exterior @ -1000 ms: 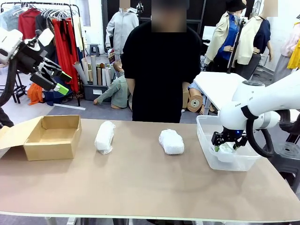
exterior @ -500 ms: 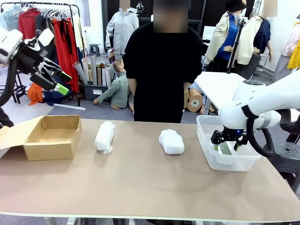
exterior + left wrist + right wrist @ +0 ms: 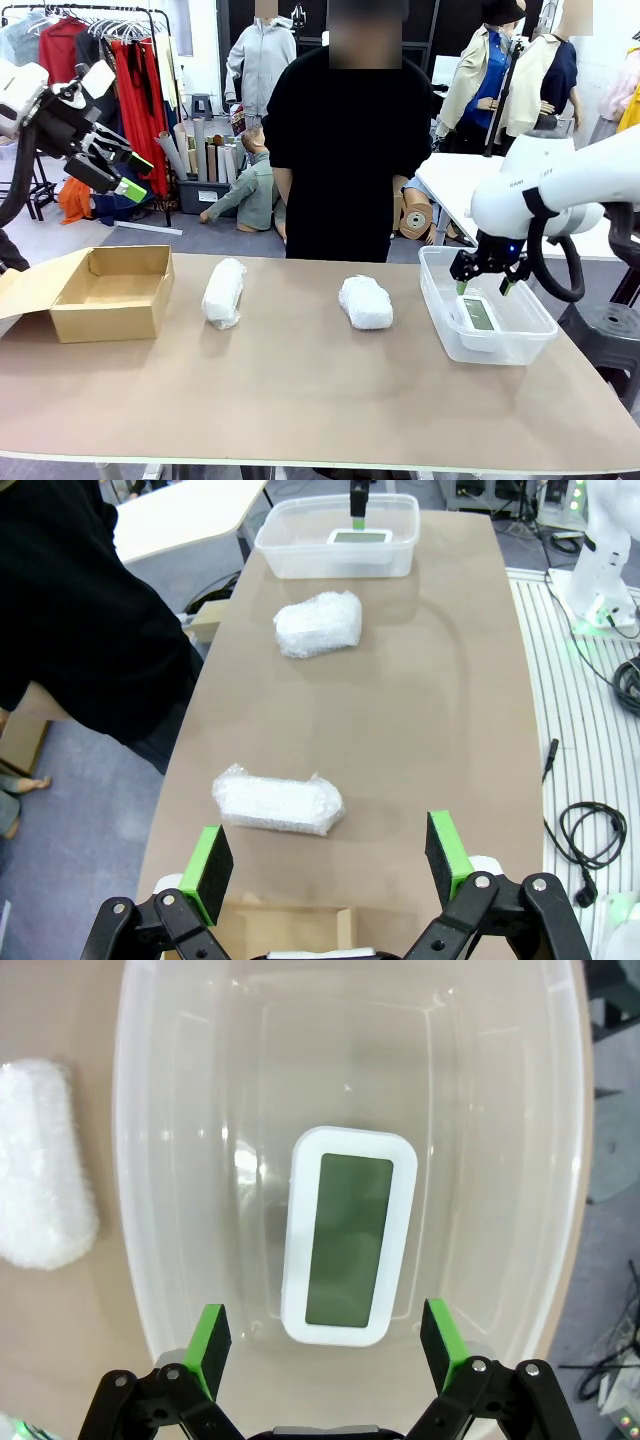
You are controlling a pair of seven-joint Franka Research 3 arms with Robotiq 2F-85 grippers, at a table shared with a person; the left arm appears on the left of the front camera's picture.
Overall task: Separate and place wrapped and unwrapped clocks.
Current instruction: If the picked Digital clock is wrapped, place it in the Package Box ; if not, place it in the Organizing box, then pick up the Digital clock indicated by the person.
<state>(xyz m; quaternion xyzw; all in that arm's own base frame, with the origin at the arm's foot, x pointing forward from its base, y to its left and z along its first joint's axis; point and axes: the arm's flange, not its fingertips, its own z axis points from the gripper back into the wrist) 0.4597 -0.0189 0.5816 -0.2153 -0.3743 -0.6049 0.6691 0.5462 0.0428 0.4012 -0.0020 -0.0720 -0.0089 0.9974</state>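
Note:
Two wrapped clocks in crinkly white wrap lie on the brown table: one [image 3: 223, 292] left of centre, also the wrapped clock [image 3: 278, 803] in the left wrist view, and one [image 3: 365, 302] at centre, the farther bundle [image 3: 318, 624] there and the bundle [image 3: 40, 1160] at the right wrist view's left edge. The bare white clock [image 3: 479, 315] [image 3: 349, 1234] with a grey screen lies flat in the clear tub [image 3: 436, 300] [image 3: 150, 1180]. My right gripper [image 3: 488, 284] [image 3: 325, 1333] hangs open just above it, holding nothing. My left gripper [image 3: 128, 172] [image 3: 328, 861] is open, raised high at the left.
An open brown cardboard box [image 3: 110, 291] stands at the table's left end. A person in black [image 3: 345, 140] stands at the far edge behind the bundles. The near half of the table [image 3: 300, 400] is bare.
My right gripper has opened, left the bare clock in the tub and risen above the tub's rim. The left arm has not moved.

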